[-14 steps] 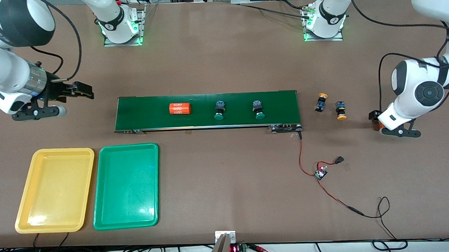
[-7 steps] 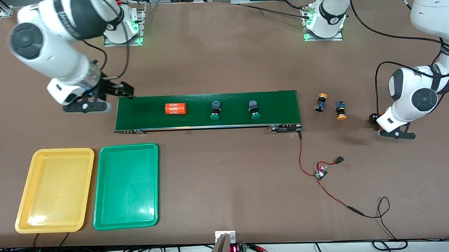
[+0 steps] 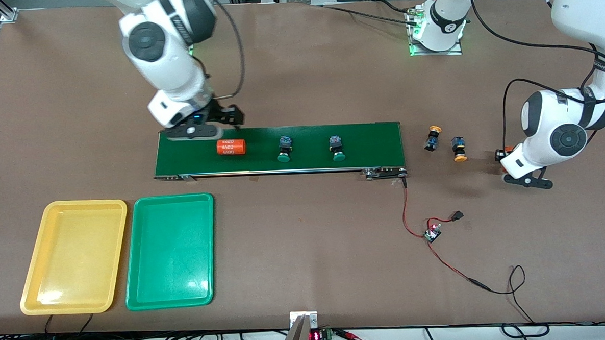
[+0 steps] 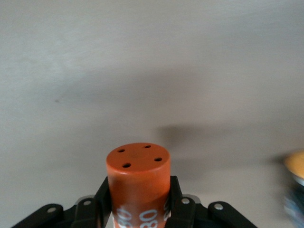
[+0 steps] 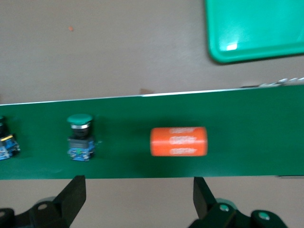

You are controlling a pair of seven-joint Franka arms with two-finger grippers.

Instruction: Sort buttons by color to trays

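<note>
In the front view the long dark green conveyor belt (image 3: 278, 149) lies across the middle of the frame. On it there are an orange cylinder (image 3: 230, 147) lying on its side and two green-capped buttons (image 3: 283, 150) (image 3: 337, 149), one after the other toward the left arm's end. The right gripper (image 3: 227, 120) hangs over the upper edge of the belt, just above this cylinder in the frame. Its fingers (image 5: 73, 194) are spread wide and hold nothing; in the right wrist view the cylinder (image 5: 179, 141) and one green-capped button (image 5: 79, 136) lie between them on the belt (image 5: 152, 137). At the right side of the front view, off the belt, two yellow-capped buttons (image 3: 432, 137) (image 3: 459, 149) rest on the brown table (image 3: 306, 251), near each other. The left gripper (image 3: 501, 155) is low at the table, at the right edge of the frame. In the left wrist view its fingers (image 4: 102, 202) are clamped on a second orange cylinder (image 4: 138, 183), which lies on its side. The yellow tray (image 3: 74, 255) and the green tray (image 3: 170, 250) are side by side in the lower left of the front view.
</note>
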